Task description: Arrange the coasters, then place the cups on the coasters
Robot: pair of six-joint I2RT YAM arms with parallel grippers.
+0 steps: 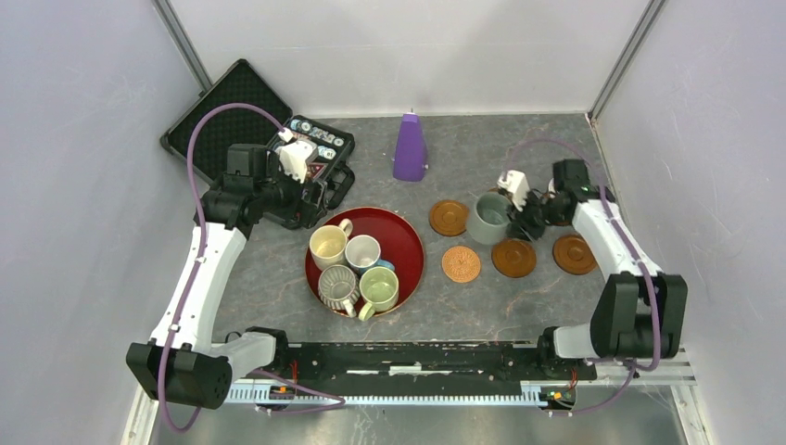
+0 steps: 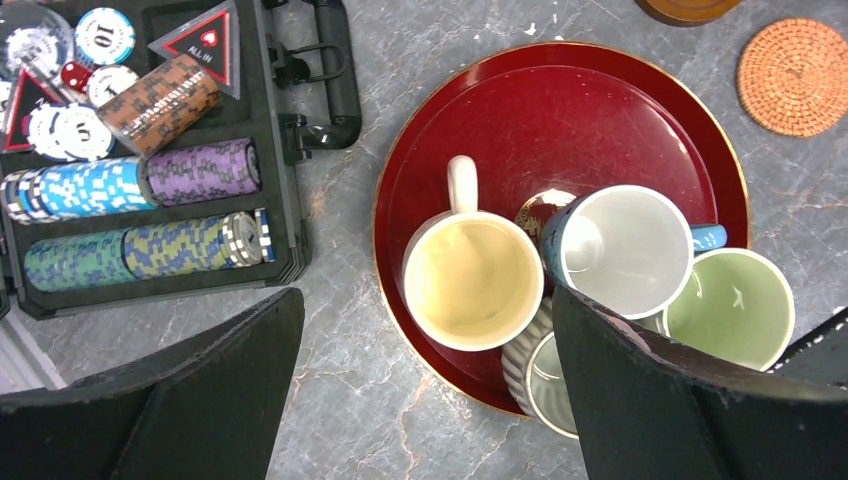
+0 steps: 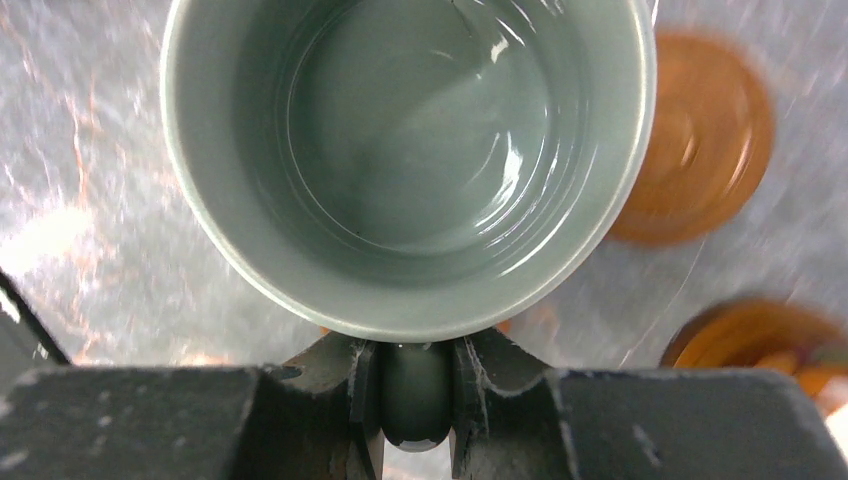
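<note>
The right gripper (image 3: pixel 415 392) pinches the handle of the grey-blue mug (image 3: pixel 408 150), which is among the coasters (image 1: pixel 449 217), right of the red tray (image 1: pixel 394 228). The left gripper (image 2: pixel 425 305) gapes wide above the tray's four mugs (image 2: pixel 472 280).

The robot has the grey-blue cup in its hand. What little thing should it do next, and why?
Probably carry the grey-blue mug over the bare brown coaster close by and set it down. The right gripper's jaws are shut on the mug's handle, the coasters beside it carry nothing, and other mugs wait on the red tray.
</note>
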